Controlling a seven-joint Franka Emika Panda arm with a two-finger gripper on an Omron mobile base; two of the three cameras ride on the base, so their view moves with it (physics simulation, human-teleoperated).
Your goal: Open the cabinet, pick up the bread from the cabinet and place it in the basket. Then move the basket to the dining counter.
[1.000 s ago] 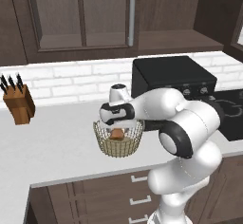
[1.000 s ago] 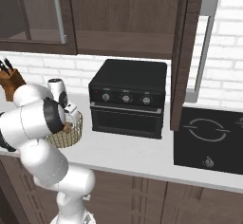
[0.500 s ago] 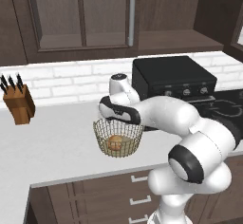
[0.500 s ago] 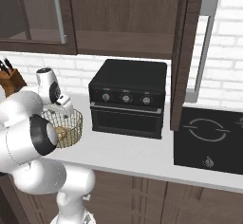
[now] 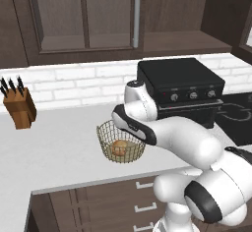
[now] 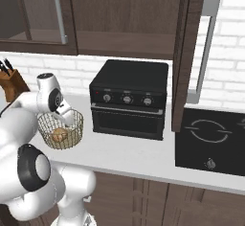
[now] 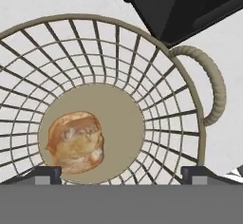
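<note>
Gripper (image 7: 121,178) jaws wide open, holding nothing, hangs straight above basket (image 7: 156,66); bread (image 7: 76,141) inside; loop handle lies toward oven (image 5: 179,86) side.

White robotic arm (image 5: 177,132) reaches forward and left, its two-finger gripper (image 7: 121,173) pointing down, jaws spread wide.

No text, label, brand or number is readable anywhere.
</note>
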